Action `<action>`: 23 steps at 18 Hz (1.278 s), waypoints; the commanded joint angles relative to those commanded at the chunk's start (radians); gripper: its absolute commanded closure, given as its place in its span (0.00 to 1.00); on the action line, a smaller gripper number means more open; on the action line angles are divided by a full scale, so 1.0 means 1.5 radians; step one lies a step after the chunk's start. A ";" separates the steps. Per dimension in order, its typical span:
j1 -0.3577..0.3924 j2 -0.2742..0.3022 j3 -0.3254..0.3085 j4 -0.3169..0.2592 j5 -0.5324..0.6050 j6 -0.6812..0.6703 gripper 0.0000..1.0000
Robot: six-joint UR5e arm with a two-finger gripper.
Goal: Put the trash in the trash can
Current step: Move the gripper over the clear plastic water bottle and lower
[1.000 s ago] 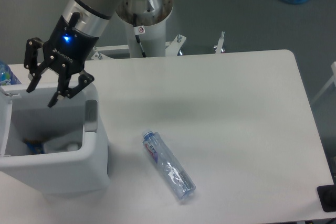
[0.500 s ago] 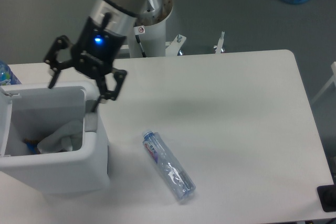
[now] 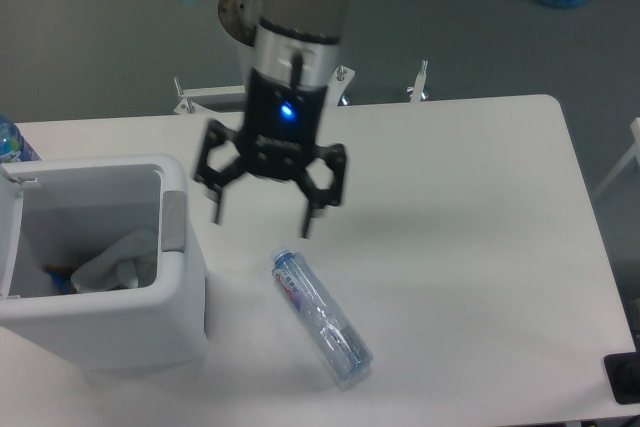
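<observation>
Gripper [image 3: 263,220] shifted right off trash can [image 3: 120,332], spread, empty, above bottle [image 3: 320,318].

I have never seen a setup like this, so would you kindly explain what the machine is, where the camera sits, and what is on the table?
This is a single robot arm mounted behind a white table, filmed by one fixed camera looking down from above and in front. At the arm's end is a two-finger claw; it is open, holds nothing and hangs above the table. Just below it a clear plastic bottle lies on its side on the table, untouched. On the left stands a white trash can with crumpled white paper already inside. The job is putting trash in that can, so the bottle looks like the item left.
</observation>
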 joint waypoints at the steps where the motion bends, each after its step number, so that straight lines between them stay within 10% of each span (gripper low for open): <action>1: 0.009 -0.005 0.001 0.000 0.005 -0.003 0.00; 23: 0.028 -0.243 0.064 0.004 0.046 -0.132 0.00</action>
